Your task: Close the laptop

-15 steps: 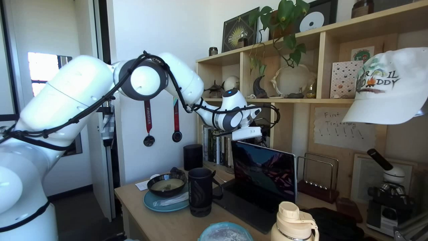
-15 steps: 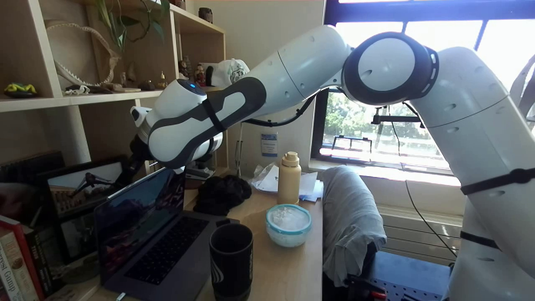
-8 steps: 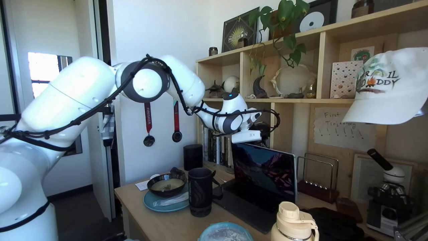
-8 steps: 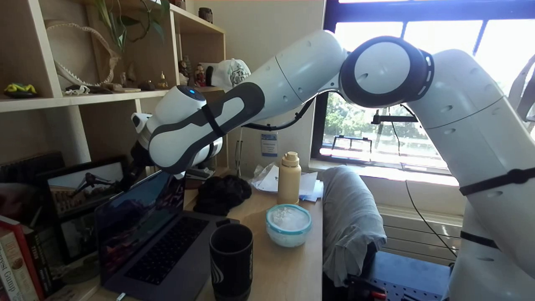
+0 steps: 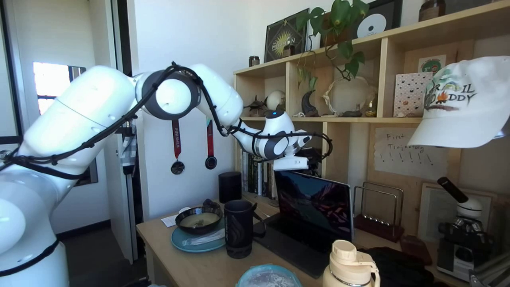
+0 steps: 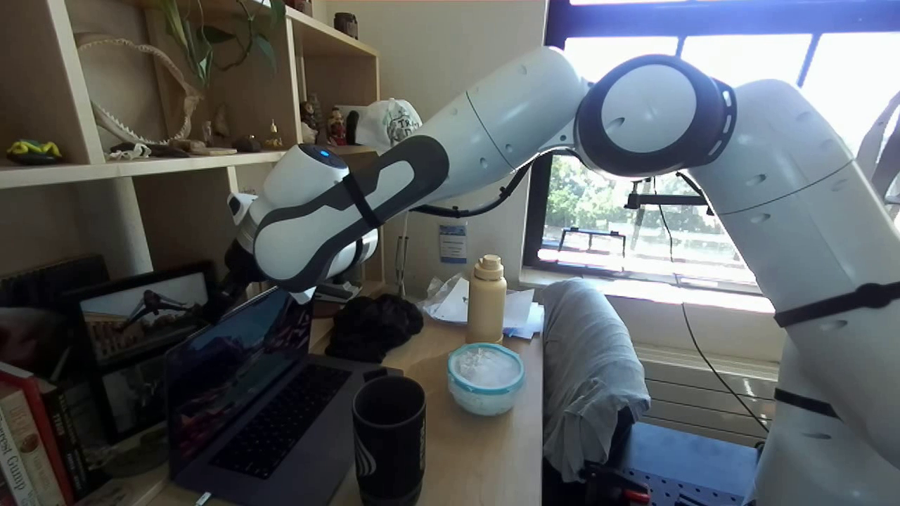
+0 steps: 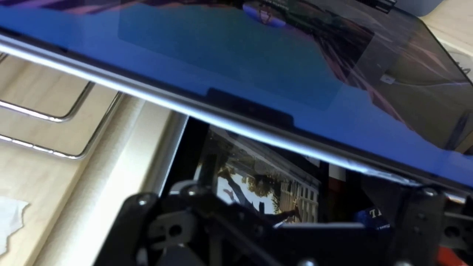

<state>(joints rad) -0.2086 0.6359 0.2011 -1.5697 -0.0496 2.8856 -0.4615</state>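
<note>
The laptop stands open on the desk; its dark screen with a reddish image shows in both exterior views (image 5: 314,203) (image 6: 239,379). In the wrist view the screen (image 7: 229,62) fills the top, and the lid's bright upper edge slants across the middle. My gripper (image 7: 314,188) has its black fingers wide apart with nothing between them. It is behind the lid's top edge and points down; its black body shows in an exterior view (image 6: 232,284). The right finger overlaps the lid edge in the wrist view; I cannot tell if it touches. The fingertips are hidden in both exterior views.
A black mug (image 5: 239,229) stands close beside the laptop base. A bowl (image 5: 199,220) on a blue plate (image 5: 199,249), a lidded container (image 6: 485,379) and a yellow bottle (image 6: 486,302) are on the desk. Behind the lid are a picture frame (image 6: 144,316) and a wire stand (image 5: 378,215).
My gripper has moved down behind the lid and slightly back toward the laptop's front. The lid's top edge has leaned slightly toward the keyboard.
</note>
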